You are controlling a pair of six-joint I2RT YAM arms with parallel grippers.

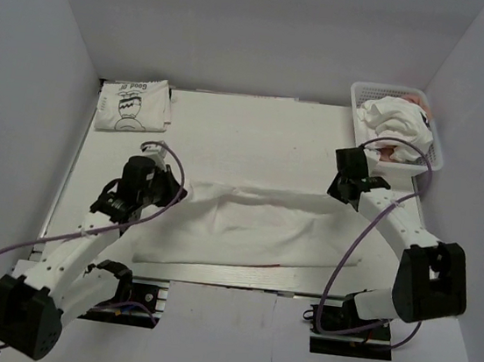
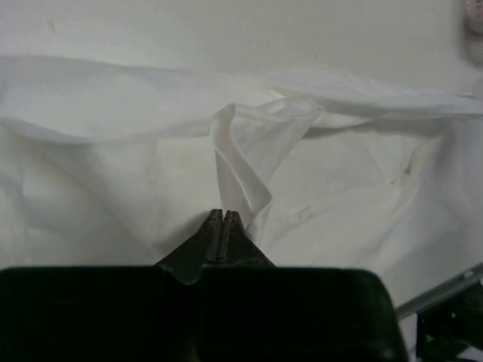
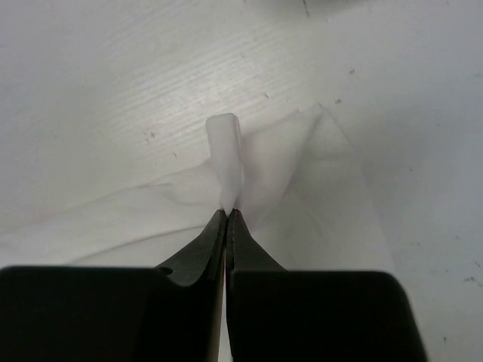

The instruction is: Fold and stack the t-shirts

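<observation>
White t-shirt (image 1: pixel 254 222) lying stretched, long axis running sideways from jaw to jaw; left gripper (image 2: pixel 224 216) and right gripper (image 3: pixel 227 213) each pinching cloth fold, jaws clamped tight.

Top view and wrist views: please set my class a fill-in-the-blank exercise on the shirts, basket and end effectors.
1. The left end effector and the right end effector each pinch the spread ____ shirt.
2. The folded shirt with black print lies in the table's far ____ corner.
3. The crumpled shirts lie in the ____.
Missing words: white; left; basket.
</observation>
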